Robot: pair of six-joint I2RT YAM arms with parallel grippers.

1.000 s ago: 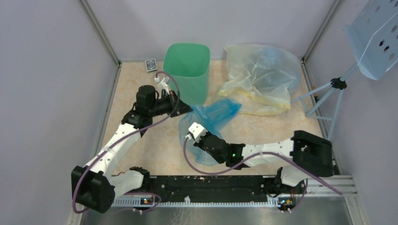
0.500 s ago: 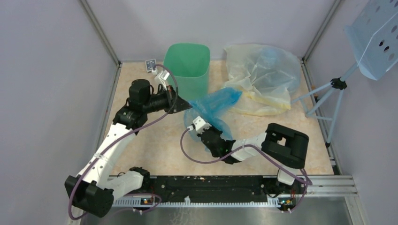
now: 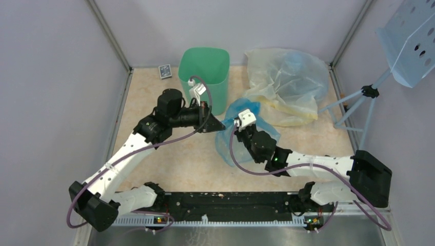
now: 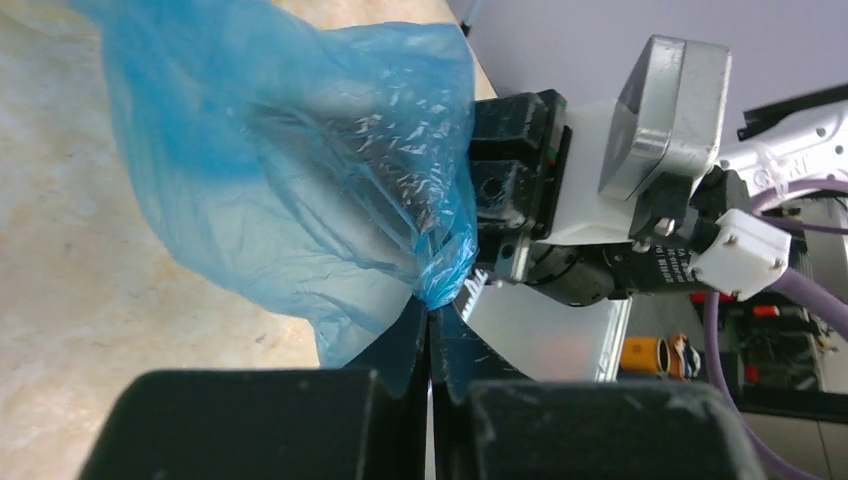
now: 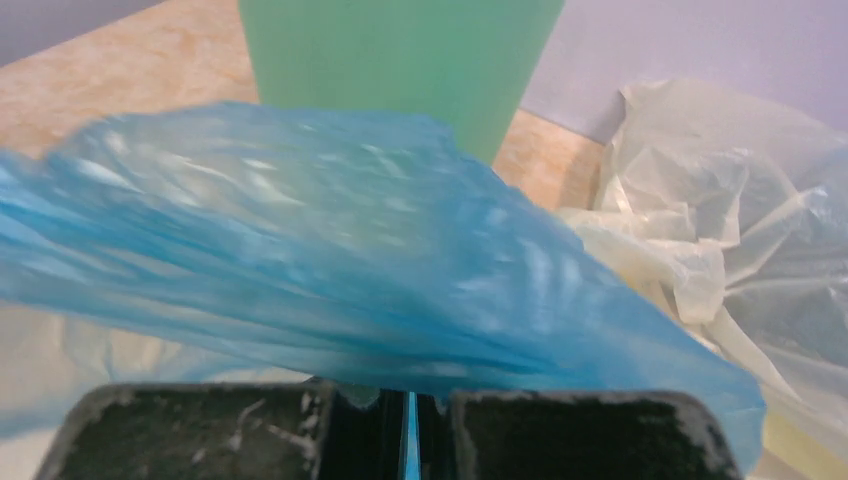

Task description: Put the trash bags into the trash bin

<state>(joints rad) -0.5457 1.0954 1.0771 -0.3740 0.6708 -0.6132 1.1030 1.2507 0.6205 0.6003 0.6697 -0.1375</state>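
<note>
Left tool [image 4: 430, 338] was pinched nearly closed on a bunched corner of the blue bag [image 4: 300, 180], film squeezed right between the tips. Right tool [image 5: 410, 412] was the same deal, just a thin slit with blue plastic caught in it. So both were gripping that one bag from opposite sides, and it hung crinkly and see-through between them over the speckled beige worktop [image 3: 169, 159]. The bag sat just near-right of the green bin [image 3: 205, 72], outside it. The bin stood upright at the far edge, smooth-walled with rounded corners. To its right lay the heap of pale yellowish bags [image 3: 287, 87], crumpled, with some light blue showing through. A small dark card box [image 3: 164, 70] sat left of the bin.
</note>
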